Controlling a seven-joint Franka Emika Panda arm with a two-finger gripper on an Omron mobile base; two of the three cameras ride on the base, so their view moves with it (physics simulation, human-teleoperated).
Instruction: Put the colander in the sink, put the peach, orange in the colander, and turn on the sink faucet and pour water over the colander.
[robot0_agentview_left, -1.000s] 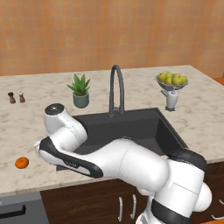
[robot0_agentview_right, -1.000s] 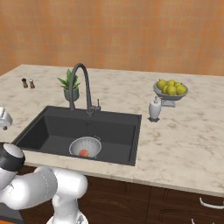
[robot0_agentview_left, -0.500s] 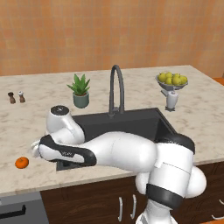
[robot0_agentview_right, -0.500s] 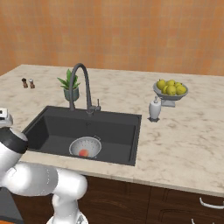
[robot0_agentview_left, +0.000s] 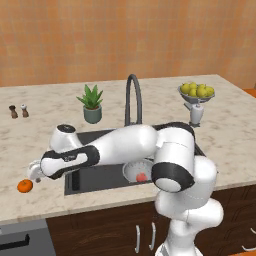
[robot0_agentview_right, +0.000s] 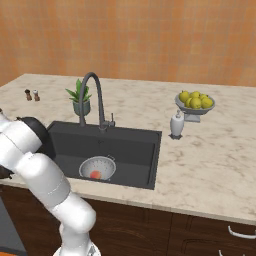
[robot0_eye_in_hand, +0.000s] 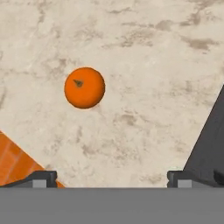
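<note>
**Jaws wide and empty near the orange at the table's front left edge**

Marbled beige stone makes up the table (robot0_agentview_left: 235, 135) I'm working over, with an orange-brown wall behind it and dark cabinet fronts below. Set into the table is the sink (robot0_agentview_right: 132, 150), a dark rectangular basin, and the sink faucet (robot0_agentview_right: 94, 95) arches up from its back rim. My arm stretches leftward across the front of the basin in the left base view.

Inside the sink, toward its front, sits the colander (robot0_agentview_right: 97, 167), upright on the basin floor, and I can see the peach (robot0_agentview_right: 94, 174) lying in it.

At the back of the table, left of the faucet, stands a potted plant (robot0_agentview_left: 92, 104); toward the right back corner are a stemmed bowl of yellow-green fruit (robot0_agentview_left: 196, 93) and a small white dispenser (robot0_agentview_right: 176, 124) just in front of it. Two little shakers (robot0_agentview_left: 18, 111) stand side by side near the left back edge.

The orange (robot0_eye_in_hand: 84, 87) rests on the bare table near its front left edge, left of the sink and apart from it. My jaws (robot0_agentview_left: 34, 172) hang higher up and off to its right, spread fully wide, with nothing between them; both fingertips (robot0_eye_in_hand: 40, 178) show clear of the fruit in the hand view.
</note>
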